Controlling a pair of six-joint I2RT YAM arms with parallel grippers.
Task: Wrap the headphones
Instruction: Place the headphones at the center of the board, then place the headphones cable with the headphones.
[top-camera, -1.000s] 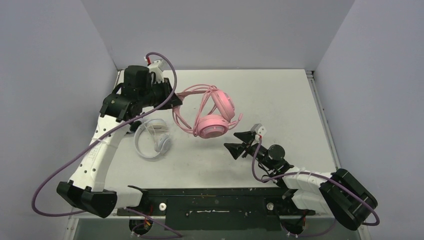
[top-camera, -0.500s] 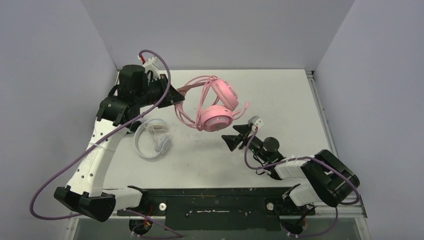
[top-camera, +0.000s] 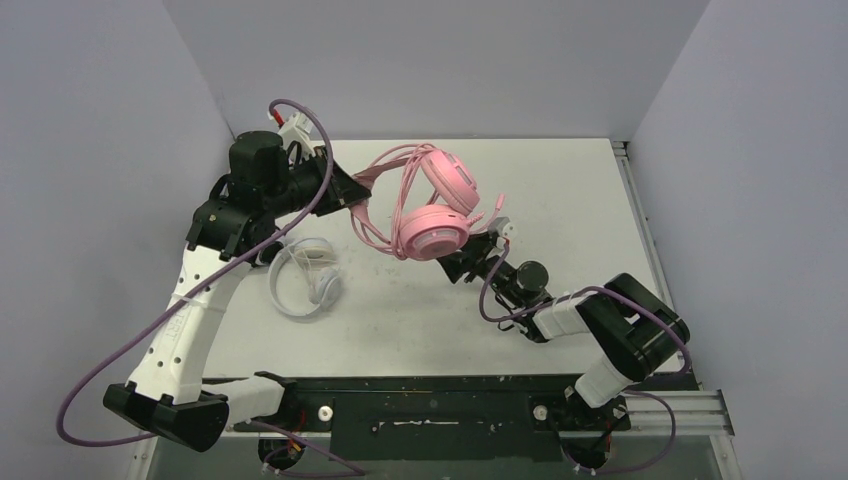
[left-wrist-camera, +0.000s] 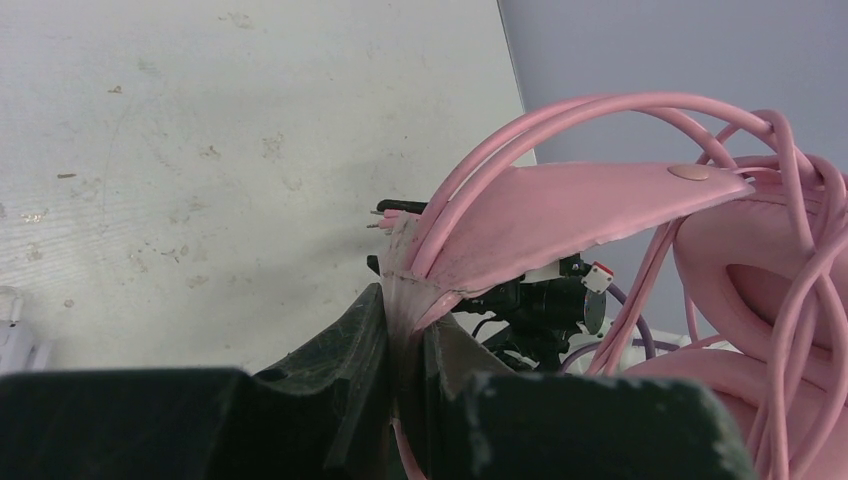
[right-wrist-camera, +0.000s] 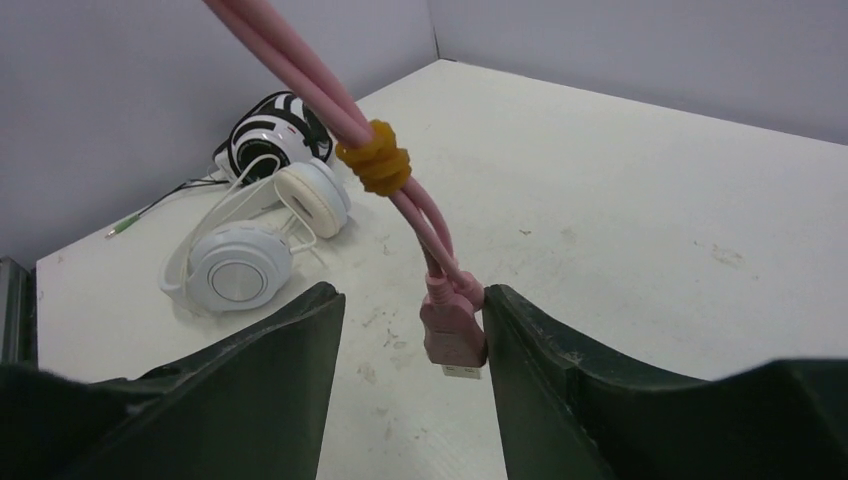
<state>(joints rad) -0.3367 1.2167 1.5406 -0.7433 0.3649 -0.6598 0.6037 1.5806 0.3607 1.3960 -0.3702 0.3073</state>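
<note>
The left hand (left-wrist-camera: 400, 335) pinches the pink headphones (top-camera: 432, 215) by the soft inner strap of the headband, its fingers pressed tight on it. The set hangs up off the counter (top-camera: 560, 200), towards the back middle. The two pink cups sit close together, one above the other, with loops of pink cable (right-wrist-camera: 320, 85) thrown over and around the band. Two strands of that cable run down side by side, cinched by a yellow tie (right-wrist-camera: 375, 160), and end in a pink USB plug (right-wrist-camera: 452, 335) dangling between the fingers of the right hand (right-wrist-camera: 410, 300). That hand is about half open and closing, and whether the plug brushes a finger is hard to say. On the counter's left side lies the white headset (right-wrist-camera: 250, 255), and right against it the black-and-white headset (right-wrist-camera: 275, 125), its thin black cable (right-wrist-camera: 165, 205) trailing off. From above, the left arm (top-camera: 195, 300) covers nearly all of the black-and-white headset, and a pink cup hides the right hand's tips.
</note>
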